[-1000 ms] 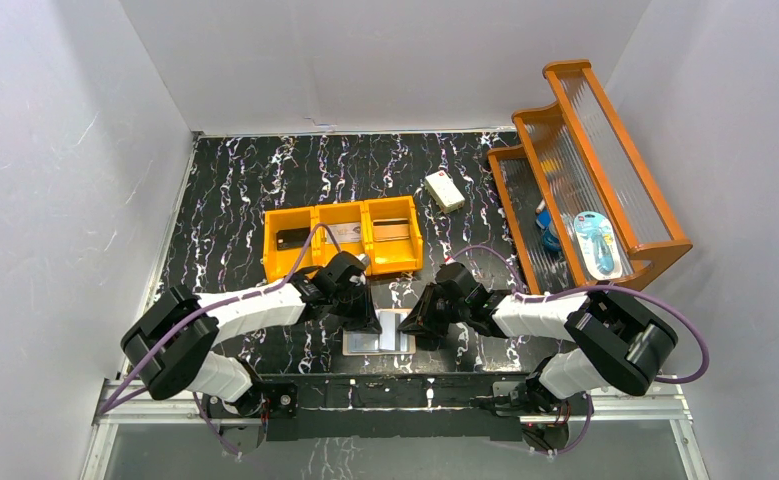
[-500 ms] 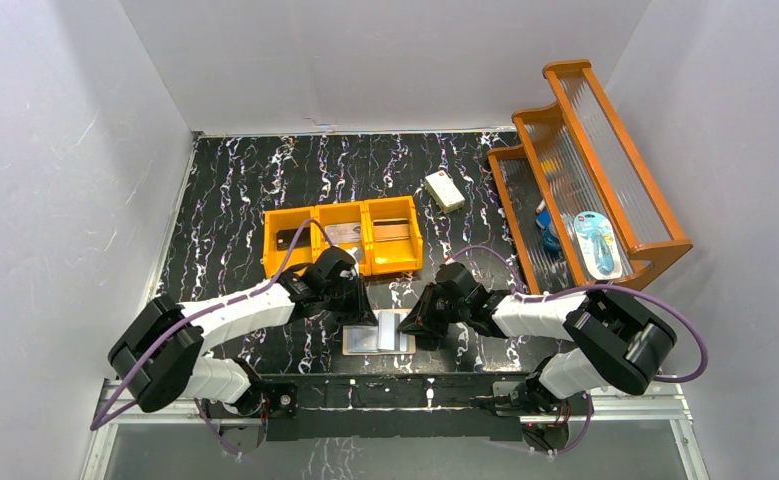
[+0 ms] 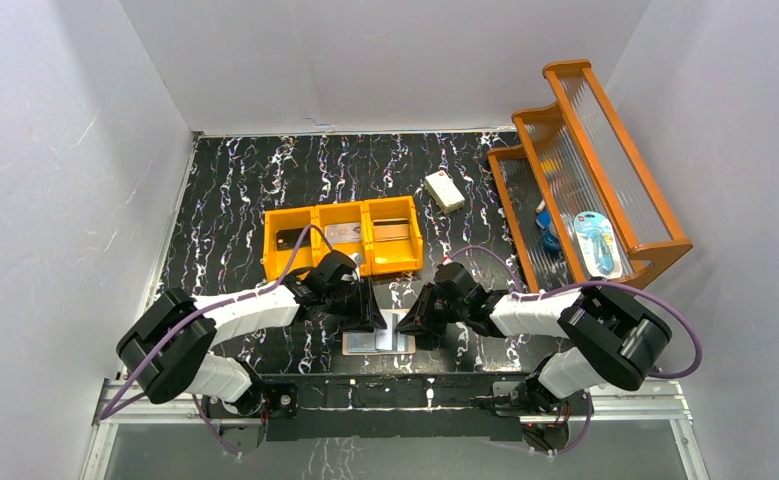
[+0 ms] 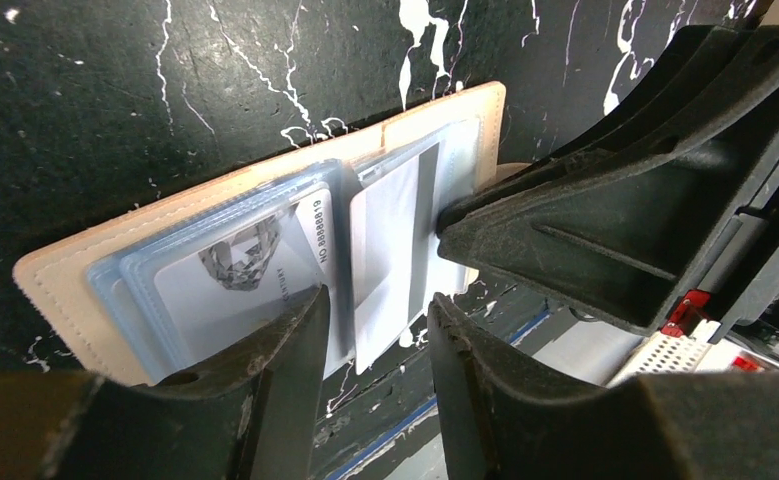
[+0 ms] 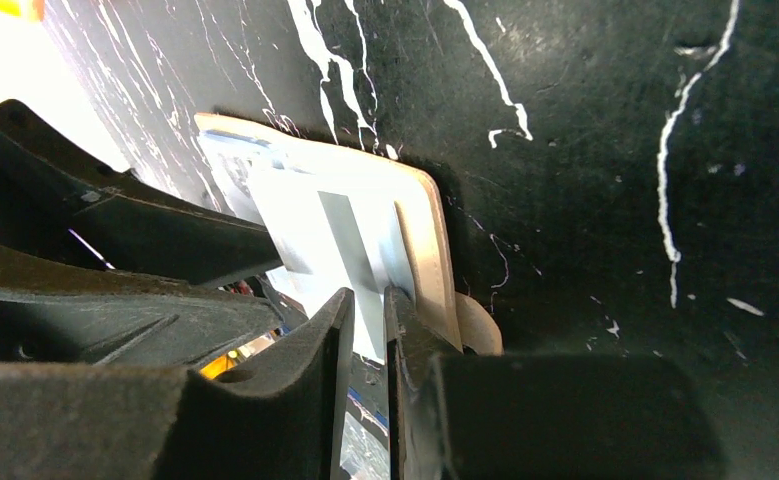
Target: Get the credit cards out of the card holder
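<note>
Left gripper [image 4: 377, 300]: fingers partly open, straddling the protruding end of white card [image 4: 390, 250]. Right gripper [image 5: 368, 295]: fingers almost closed, tips against same card's edge; grip cannot be confirmed. Card holder [image 3: 379, 342] lies open and flat near orange bin [image 3: 400, 265], on its arm-base side. Second card [image 4: 255, 270] sits pocketed.

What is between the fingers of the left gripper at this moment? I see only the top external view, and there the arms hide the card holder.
Observer: In the left wrist view the left gripper is open. A white card with a grey stripe juts out of the card holder, between its fingers.
Operator: And where does the right gripper stand?
Observer: The right gripper has its fingers nearly together, with the tips at the right panel of the holder, beside that card.
</note>
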Action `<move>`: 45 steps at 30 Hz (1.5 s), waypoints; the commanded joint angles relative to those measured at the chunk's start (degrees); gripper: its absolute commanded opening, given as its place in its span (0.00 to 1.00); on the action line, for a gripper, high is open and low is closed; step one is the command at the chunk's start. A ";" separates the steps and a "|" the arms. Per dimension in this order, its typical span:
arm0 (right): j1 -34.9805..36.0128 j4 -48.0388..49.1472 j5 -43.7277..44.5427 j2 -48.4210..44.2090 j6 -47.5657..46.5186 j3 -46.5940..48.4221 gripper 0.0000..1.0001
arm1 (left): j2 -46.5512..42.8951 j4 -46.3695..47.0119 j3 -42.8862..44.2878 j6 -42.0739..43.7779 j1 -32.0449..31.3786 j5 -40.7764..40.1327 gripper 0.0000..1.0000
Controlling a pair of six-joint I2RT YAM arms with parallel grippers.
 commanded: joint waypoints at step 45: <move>0.34 -9.31 5.19 5.67 -1.08 -1.65 0.21 | -5.22 7.93 -6.11 1.01 2.49 10.19 0.11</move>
